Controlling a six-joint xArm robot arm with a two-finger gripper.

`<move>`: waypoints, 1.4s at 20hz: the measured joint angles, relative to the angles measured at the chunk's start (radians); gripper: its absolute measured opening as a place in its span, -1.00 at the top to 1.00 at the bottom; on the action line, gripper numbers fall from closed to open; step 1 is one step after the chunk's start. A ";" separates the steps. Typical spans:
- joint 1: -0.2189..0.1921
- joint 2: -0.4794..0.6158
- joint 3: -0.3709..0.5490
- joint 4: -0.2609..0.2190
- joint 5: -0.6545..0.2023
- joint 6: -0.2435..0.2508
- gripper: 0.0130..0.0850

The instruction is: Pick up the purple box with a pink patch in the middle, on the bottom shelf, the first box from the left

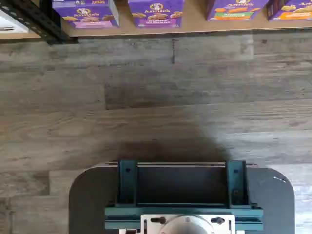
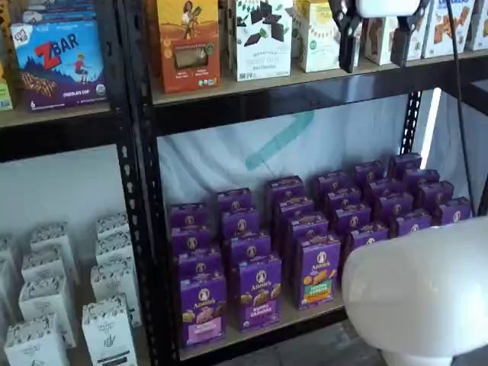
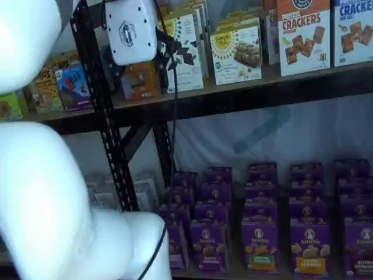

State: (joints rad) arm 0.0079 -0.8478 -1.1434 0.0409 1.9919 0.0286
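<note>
The purple box [image 2: 202,309] with a round white logo and a pale pink band stands upright at the left front of the bottom shelf [image 2: 305,316]. It also shows in the wrist view [image 1: 85,12], at the shelf's edge next to a black upright. In a shelf view it [image 3: 176,248] is partly hidden behind the arm. My gripper [image 2: 374,44] hangs high in front of the upper shelf, far above and to the right of the box. It is open, with a wide gap between its two black fingers, and empty. Its white body [image 3: 131,32] shows in a shelf view.
Several rows of like purple boxes [image 2: 316,271] fill the bottom shelf. The upper shelf [image 2: 290,88] bears orange, white and yellow boxes. A black perforated upright [image 2: 141,213] stands left of the purple boxes, with white boxes [image 2: 107,328] beyond it. The arm's white link [image 2: 419,293] fills the foreground. A dark mount [image 1: 180,195] lies over wooden floor.
</note>
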 joint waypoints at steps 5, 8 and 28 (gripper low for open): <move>-0.034 -0.014 0.015 0.043 -0.024 -0.017 -1.00; -0.025 -0.013 0.021 0.041 -0.026 -0.010 -1.00; -0.028 -0.019 0.278 -0.011 -0.241 -0.035 -1.00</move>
State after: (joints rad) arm -0.0198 -0.8671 -0.8650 0.0296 1.7506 -0.0068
